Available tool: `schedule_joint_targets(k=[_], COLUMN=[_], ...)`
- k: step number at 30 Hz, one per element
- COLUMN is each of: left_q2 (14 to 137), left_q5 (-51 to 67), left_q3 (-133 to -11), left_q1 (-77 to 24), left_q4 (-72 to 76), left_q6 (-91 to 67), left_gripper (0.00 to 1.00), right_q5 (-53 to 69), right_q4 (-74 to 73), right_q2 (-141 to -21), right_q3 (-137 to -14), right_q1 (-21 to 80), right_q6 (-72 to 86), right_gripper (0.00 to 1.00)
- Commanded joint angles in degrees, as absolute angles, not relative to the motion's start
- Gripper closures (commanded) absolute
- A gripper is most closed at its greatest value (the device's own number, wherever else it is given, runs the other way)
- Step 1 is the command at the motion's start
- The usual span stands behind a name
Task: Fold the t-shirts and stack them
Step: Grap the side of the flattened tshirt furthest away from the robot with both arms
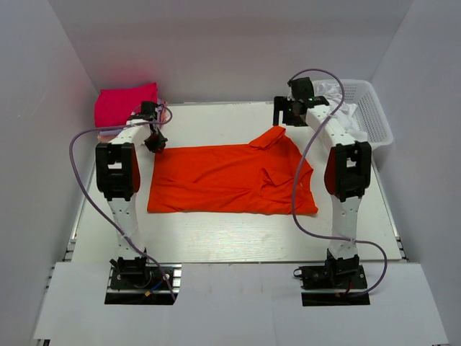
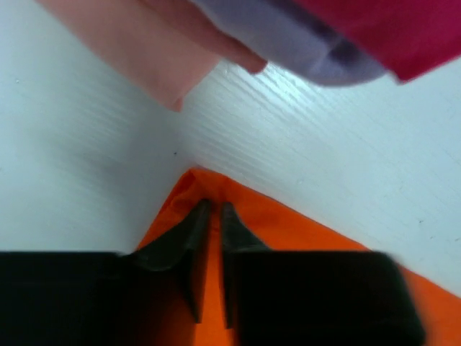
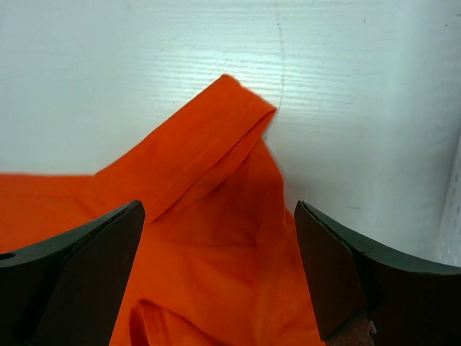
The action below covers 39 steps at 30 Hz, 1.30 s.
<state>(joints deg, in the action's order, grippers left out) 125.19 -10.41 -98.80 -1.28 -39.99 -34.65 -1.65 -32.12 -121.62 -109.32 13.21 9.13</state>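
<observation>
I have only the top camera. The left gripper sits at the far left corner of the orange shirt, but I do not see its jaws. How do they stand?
Observer: The left gripper has its jaws almost together on that corner of the orange shirt, with only a thin slit of cloth between them. Whether they pinch it yet, I cannot tell.
Operator: And the right one?
Observer: The right gripper is wide open, with the sleeve lying below its jaws.
Operator: What is under the magenta shirt?
Observer: Under the magenta shirt lies a lavender shirt, and a light pink shirt seems lowest.
</observation>
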Motion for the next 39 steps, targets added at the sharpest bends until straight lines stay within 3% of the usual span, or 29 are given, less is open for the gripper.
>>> schedule_joint_targets(k=[1, 4, 11, 18, 25, 26, 28, 29, 30, 34, 36, 37, 39], left_q2=[123.93, 123.4, 122.08, 119.19, 118.48, 118.48, 118.48, 117.95, 117.95, 116.89, 115.67, 115.14, 112.87], left_q5=[-9.14, -8.53, -6.68, -5.98, -4.75, -4.75, -4.75, -4.75, -4.75, -4.75, -5.44, -5.45, -5.45], left_q3=[-96.77, -94.93, -92.9, -91.68, -90.18, -90.78, -90.79, -91.31, -91.32, -91.32, -91.32, -91.32, -91.85], left_q1=[-1.76, -1.76, -1.76, -1.76, -1.76, -1.76, -1.76, -1.76, -1.76, -1.76, -1.76, -1.76, -1.76], left_q4=[-38.41, -37.71, -34.98, -33.22, -31.2, -30.68, -30.67, -30.67, -30.67, -29.97, -29.97, -29.97, -29.97], left_q6=[-34.63, -33.84, -33.84, -33.84, -34.45, -34.45, -34.45, -34.45, -34.45, -34.45, -34.45, -34.98, -34.46], left_gripper=[0.81, 1.0, 1.0, 1.0, 1.0, 1.0, 1.0, 1.0, 1.0, 1.0, 1.0, 1.0, 1.0], right_q5=[-8.87, -11.33, -8.79, -3.08, -2.2, -2.2, -2.55, -2.55, -2.64, -3.95, -6.23, -6.5, -7.03], right_q4=[-34.89, -34.54, -32.61, -30.15, -29.18, -29.01, -28.83, -28.92, -28.92, -29.0, -29.44, -29.36, -29.53], right_q2=[-125.94, -129.46, -136.31, -138.16, -139.04, -138.96, -138.78, -138.52, -138.52, -136.94, -136.67, -136.15, -136.14], right_q3=[-117.23, -121.53, -124.62, -123.31, -122.87, -122.78, -122.61, -122.69, -122.61, -122.08, -121.91, -120.77, -120.67], right_q1=[13.1, 13.1, 12.92, 12.83, 12.74, 12.57, 12.66, 12.57, 12.74, 12.66, 12.66, 12.4, 12.22], right_q6=[12.82, 13.62, 13.97, 16.44, 17.05, 17.14, 16.79, 16.53, 16.52, 16.0, 15.38, 14.95, 14.68], right_gripper=[0.1, 0.1, 0.1, 0.2, 0.49, 0.65, 0.79, 0.94, 1.0, 0.99, 0.94, 0.91, 0.75])
